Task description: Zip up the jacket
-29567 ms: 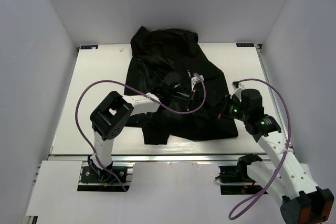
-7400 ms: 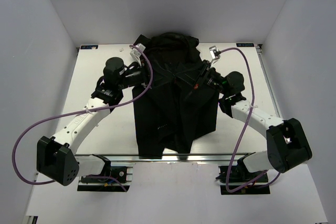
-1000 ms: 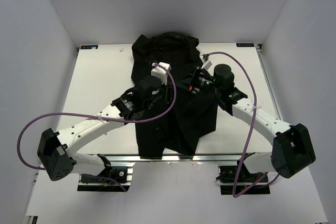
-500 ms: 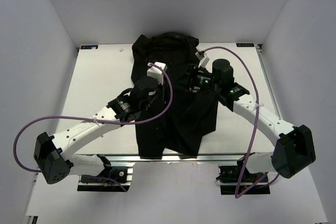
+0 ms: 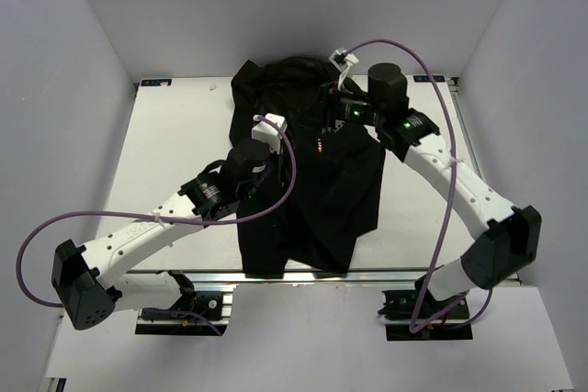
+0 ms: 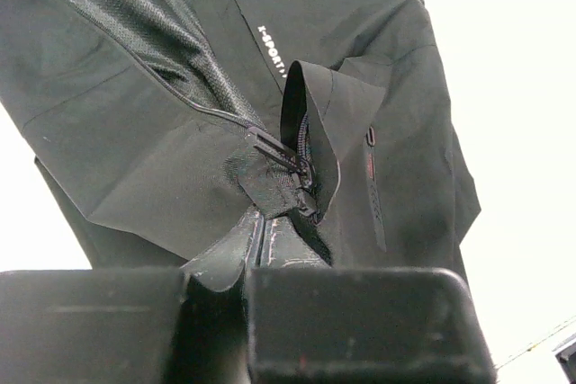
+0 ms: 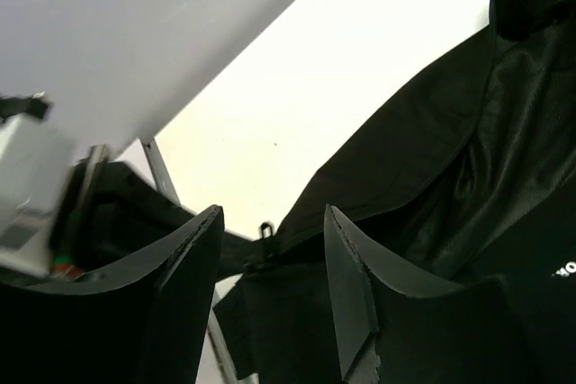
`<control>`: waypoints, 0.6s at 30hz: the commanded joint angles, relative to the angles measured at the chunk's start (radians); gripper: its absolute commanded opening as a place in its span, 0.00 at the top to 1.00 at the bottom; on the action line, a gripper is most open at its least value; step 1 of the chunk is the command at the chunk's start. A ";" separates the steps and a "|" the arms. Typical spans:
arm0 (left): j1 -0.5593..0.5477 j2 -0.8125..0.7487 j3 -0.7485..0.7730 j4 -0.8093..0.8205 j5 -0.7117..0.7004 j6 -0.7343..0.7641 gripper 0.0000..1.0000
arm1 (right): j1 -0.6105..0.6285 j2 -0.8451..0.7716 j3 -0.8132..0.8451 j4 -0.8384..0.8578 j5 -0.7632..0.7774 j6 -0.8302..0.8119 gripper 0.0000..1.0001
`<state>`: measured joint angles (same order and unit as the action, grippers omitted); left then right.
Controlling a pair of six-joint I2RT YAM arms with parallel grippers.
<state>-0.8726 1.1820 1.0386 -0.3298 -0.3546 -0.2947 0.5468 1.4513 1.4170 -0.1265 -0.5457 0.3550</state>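
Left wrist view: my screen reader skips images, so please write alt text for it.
A black thin-fabric jacket lies on a white table, its front zipper closed only at the near end. The shut left gripper pinches the fabric below the zipper slider; white chest lettering shows above.

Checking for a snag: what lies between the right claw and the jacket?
Nothing: in the right wrist view the right claw stands open with its gap bare, and the jacket lies apart beyond it on the table.
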 commanded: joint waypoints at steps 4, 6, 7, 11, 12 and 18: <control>0.001 -0.024 0.009 0.022 0.005 0.022 1.00 | 0.044 0.121 0.108 -0.130 -0.069 -0.097 0.40; 0.001 -0.024 0.009 0.020 0.005 0.025 1.00 | 0.048 0.133 0.109 -0.139 -0.094 -0.099 0.40; 0.001 -0.024 0.009 0.020 0.000 0.022 1.00 | 0.057 0.136 0.108 -0.143 -0.099 -0.111 0.40; 0.001 -0.015 0.017 0.012 -0.001 0.019 1.00 | 0.103 0.126 0.096 -0.160 -0.085 -0.171 0.40; 0.001 -0.012 0.017 0.012 -0.001 0.017 1.00 | 0.114 0.123 0.091 -0.157 -0.077 -0.171 0.39; 0.001 -0.007 0.015 0.009 0.002 0.009 1.00 | 0.142 0.119 0.074 -0.165 -0.016 -0.197 0.39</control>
<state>-0.8730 1.1881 1.0386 -0.3439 -0.3515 -0.2817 0.6735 1.6085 1.4815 -0.2897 -0.5777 0.1970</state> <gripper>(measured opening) 0.084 0.607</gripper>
